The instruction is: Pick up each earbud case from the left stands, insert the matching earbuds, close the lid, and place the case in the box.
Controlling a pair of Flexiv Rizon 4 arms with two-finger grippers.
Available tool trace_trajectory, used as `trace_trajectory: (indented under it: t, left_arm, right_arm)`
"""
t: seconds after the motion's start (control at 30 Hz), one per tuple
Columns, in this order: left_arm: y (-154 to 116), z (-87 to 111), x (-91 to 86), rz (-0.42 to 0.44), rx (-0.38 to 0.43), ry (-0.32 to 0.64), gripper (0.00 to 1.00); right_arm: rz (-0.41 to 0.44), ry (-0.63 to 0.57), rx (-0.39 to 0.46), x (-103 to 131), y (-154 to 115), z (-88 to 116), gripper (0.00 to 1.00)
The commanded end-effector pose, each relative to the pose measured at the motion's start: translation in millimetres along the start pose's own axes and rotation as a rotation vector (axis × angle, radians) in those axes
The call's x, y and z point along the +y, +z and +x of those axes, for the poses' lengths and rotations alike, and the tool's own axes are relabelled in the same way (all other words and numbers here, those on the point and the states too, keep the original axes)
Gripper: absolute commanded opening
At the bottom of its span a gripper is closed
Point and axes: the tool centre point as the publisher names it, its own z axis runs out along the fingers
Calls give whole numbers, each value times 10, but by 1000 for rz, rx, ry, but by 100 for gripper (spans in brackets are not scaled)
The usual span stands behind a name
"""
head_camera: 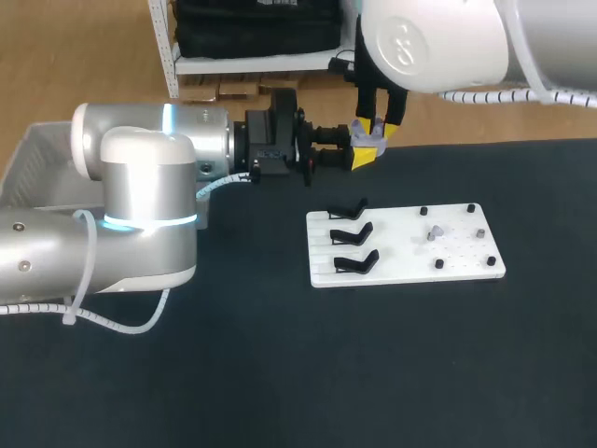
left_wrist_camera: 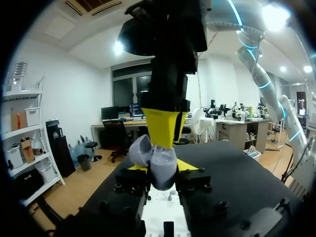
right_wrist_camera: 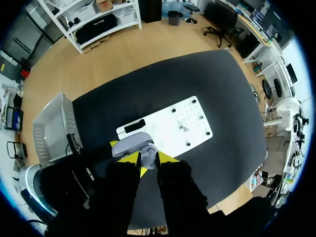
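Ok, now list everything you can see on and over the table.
earbud case: one, pale grey-lilac, lid open, held up over the table's far edge where the two claws meet
board: one, white, on the table right of middle
stands: three, black, empty, along the board's left side
pegs: several, black, on the board's right part
earbuds: small, pale grey, mid-board; count unclear
box: one, grey, at the table's far left corner
table: one, black
left claw: yellow tips, gripping the case
right claw: yellow tips, at the case from above
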Motion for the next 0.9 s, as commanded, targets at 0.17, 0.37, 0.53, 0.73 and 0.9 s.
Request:
trace_trajectory:
  t: [0.17,0.37,0.53,0.73,0.9]
  left_arm:
    - [-7,18,-6,-8,-9,5,0]
    - [-7,18,-6,-8,-9,5,0]
    - [-7,18,-6,-8,-9,5,0]
    - [-7,18,-6,-8,-9,5,0]
    - [-7,18,-6,-8,-9,5,0]
  right_arm:
    - [12,-1,9,-6,35,-7,35]
    - [-22,11,0,-103,-72,37,50]
    - [-146,-37,-48,-323,-121,146,100]
    - [-322,-86,-187,-584,-88,291,100]
    - [-311,-145,-339,-811,70,372,100]
